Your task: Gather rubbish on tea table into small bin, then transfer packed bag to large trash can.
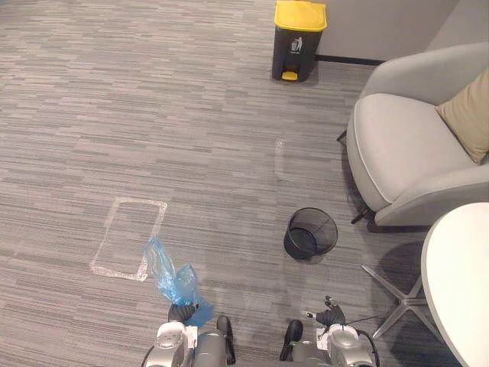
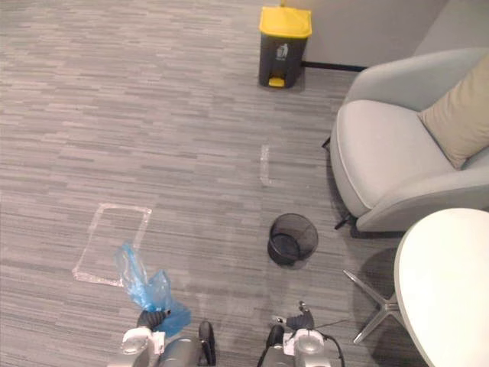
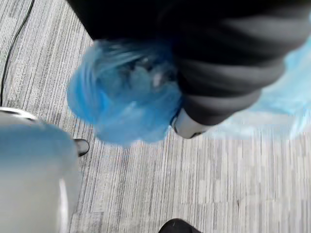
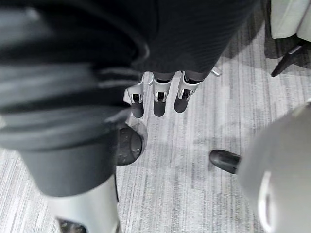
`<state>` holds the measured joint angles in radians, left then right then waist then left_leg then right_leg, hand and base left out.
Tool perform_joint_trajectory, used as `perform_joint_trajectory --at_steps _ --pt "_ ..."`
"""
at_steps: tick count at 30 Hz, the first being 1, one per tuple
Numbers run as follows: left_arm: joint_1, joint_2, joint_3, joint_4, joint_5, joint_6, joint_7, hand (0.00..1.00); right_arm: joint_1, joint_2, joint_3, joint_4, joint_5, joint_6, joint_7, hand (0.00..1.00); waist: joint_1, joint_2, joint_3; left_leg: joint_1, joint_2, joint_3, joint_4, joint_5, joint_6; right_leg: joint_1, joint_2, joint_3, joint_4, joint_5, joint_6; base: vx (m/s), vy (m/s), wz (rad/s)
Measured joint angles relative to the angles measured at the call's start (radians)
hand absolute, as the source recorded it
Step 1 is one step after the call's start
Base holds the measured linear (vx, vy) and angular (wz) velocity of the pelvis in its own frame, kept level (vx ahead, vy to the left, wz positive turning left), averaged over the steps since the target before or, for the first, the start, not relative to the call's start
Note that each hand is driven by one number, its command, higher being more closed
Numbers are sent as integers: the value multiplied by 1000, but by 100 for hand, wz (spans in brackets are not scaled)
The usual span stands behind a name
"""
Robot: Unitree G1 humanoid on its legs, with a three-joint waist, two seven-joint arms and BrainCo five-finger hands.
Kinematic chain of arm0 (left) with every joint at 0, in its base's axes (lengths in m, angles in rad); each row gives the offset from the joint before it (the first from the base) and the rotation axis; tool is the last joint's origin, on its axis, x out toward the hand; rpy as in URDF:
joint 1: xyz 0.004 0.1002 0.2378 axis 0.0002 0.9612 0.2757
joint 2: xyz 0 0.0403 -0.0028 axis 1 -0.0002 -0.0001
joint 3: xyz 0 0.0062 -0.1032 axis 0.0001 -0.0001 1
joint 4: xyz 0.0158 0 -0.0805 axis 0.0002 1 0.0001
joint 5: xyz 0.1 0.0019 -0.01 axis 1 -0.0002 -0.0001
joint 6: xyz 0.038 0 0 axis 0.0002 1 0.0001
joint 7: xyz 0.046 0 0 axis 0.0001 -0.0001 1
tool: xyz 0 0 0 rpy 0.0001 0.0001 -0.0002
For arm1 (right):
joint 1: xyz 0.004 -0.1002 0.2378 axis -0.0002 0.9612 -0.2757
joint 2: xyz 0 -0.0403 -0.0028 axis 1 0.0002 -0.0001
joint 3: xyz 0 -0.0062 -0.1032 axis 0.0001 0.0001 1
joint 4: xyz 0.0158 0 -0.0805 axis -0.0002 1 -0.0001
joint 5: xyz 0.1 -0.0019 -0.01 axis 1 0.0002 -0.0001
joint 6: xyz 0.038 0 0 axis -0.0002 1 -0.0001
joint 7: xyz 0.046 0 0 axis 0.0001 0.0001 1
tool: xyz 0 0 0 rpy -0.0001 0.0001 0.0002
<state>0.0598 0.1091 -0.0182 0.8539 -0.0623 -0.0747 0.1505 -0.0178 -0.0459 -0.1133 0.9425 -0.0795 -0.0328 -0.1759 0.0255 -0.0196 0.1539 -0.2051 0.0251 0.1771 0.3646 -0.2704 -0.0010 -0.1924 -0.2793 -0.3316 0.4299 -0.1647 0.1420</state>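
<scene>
Fingers of the left hand [image 1: 182, 312] closed on the neck of the blue bag [image 1: 170, 275] (mostly hidden under the dark cover, with the plastic bunched against it); the bag's loose top sticks up above the hand and its bulging body shows in the left wrist view, off the floor [image 1: 153, 115]. Right fingers [image 4: 159, 99] straight, side by side, holding nothing; the right hand [image 1: 332, 315] is low at the near edge, well apart from the bag. Bin [image 1: 312, 233], black wire mesh, upright on the floor between the hands and the armchair [image 1: 405, 145]. Trash can [image 1: 299, 42], yellow lid shut, against the far wall. Tan cushion [image 1: 467, 113] on the armchair. White table [image 1: 458, 283] at near right. Tape outline [image 1: 130, 237] on the floor just beyond the bag.
</scene>
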Motion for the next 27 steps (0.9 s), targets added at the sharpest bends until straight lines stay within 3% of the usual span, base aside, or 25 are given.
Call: perform_joint_trajectory --at_steps 1,2,3,5,6,7,8,9,10,11,12,13,15,16,17,18,20,22,23,24,25,27 --pt "-1 1 1 -3 0 0 0 100 -3 -2 0 0 0 2 0 0 -7 1 1 8 -5 -8 -4 -6 9 -42 -13 33 92 7 -10 231 103 42" --pt "-1 8 5 -9 -1 0 0 100 -9 1 3 8 0 3 1 0 -22 8 10 35 -2 -32 -10 -14 13 -101 -3 87 199 -28 -26 249 36 43" --pt "-1 13 14 -19 -5 0 2 100 -13 2 13 21 0 4 3 0 -26 13 14 64 17 -37 -17 -24 12 -117 45 99 189 -61 -45 270 -8 37" --pt "-11 31 44 -18 -9 0 4 100 -20 0 33 33 0 4 3 0 -29 8 20 135 33 -46 -66 -30 -2 -147 125 81 118 -64 -75 324 -95 21" --pt "-17 39 43 -18 -10 0 4 100 -23 -3 39 33 0 3 3 0 -35 5 23 186 43 -50 -107 -30 -9 -163 176 60 25 -33 -99 350 -110 18" --pt "-19 41 43 -18 -9 0 4 100 -23 -3 39 32 0 3 3 0 -36 3 25 202 43 -51 -121 -28 -13 -166 189 58 -20 -12 -102 509 -132 32" --pt "-28 43 41 -17 -9 0 3 100 -22 -5 38 30 0 3 3 0 -47 -10 23 244 35 -59 -163 -28 -36 -168 219 73 -133 115 -129 566 -124 37" --pt "-40 29 38 -13 -9 0 2 100 -15 -23 28 30 0 4 3 0 -58 5 23 265 58 -82 -185 -29 -58 -150 241 68 -138 158 -188 572 -119 27" --pt "-39 26 36 -15 -7 -2 -1 100 -21 -25 23 29 0 4 3 0 -51 11 23 265 64 -77 -190 -22 -70 -154 242 67 -130 152 -196 451 -100 7" --pt "-52 15 38 -15 0 -3 -1 100 -34 -30 0 27 -1 4 3 0 -51 18 27 276 68 -80 -204 1 -106 -161 240 65 -96 116 -205 336 -85 -4" --pt "-53 11 38 -15 1 -2 0 100 -35 -31 -4 27 -1 5 3 0 -51 19 28 285 68 -79 -210 8 -114 -159 239 65 -87 102 -205 488 -125 25" --pt "-55 -7 38 -16 6 -3 -1 100 -20 -33 -27 26 -1 5 4 0 -60 21 27 302 69 -79 -131 52 -155 -81 235 48 -95 55 -200 407 -95 28" --pt "-53 -15 42 -18 17 -3 -1 100 -6 -31 -33 21 -1 6 5 0 -59 22 27 269 78 -75 2 62 -172 -12 246 43 -147 52 -198 406 -75 19" --pt "-42 -35 55 -25 21 -4 -2 100 11 -28 -18 -14 0 8 6 0 -41 26 26 133 135 -37 369 96 -149 106 269 63 -242 47 -200 386 -32 -7" --pt "-40 -37 58 -27 21 -4 -2 100 11 -26 -18 -20 0 8 6 0 -38 26 27 120 145 -27 405 84 -138 113 271 69 -248 46 -203 414 22 -46" --pt "-28 -52 72 -36 21 -3 -2 100 11 -14 -24 -34 0 5 6 0 -22 28 25 32 183 19 535 11 -87 154 282 99 -276 43 -206 243 71 -50" --pt "-25 -62 72 -37 21 -2 -3 100 -12 -3 -33 -34 1 5 4 0 -8 22 25 -51 187 43 485 -35 -69 178 272 134 -288 44 -205 276 124 -71" --pt "-34 -65 71 -38 21 -1 -6 100 -35 10 -43 -34 1 5 1 0 0 9 37 -117 162 20 275 -30 -75 211 235 183 -293 25 -173 299 222 -69" --pt "-39 -72 69 -38 21 -2 -7 100 -32 6 -45 -33 1 5 0 0 0 14 37 -125 129 -33 99 32 -97 230 214 204 -294 2 -130 220 209 -45" --pt "-39 -78 69 -38 21 -2 -7 100 -30 1 -45 -30 1 4 -1 0 0 26 33 -120 125 -60 19 72 -110 227 218 213 -293 -10 -111 187 249 -52" --pt "-37 -86 69 -33 21 -4 -7 100 -32 -10 -43 -16 0 6 -1 0 10 44 30 -111 130 -80 -26 208 -122 232 224 243 -291 -29 -81 267 341 -42" --pt "-57 -61 68 -20 21 -5 -6 100 -24 9 -40 16 -1 14 0 0 11 -5 15 -99 57 -34 -25 150 -70 232 149 289 -296 -41 -59 357 347 -28"
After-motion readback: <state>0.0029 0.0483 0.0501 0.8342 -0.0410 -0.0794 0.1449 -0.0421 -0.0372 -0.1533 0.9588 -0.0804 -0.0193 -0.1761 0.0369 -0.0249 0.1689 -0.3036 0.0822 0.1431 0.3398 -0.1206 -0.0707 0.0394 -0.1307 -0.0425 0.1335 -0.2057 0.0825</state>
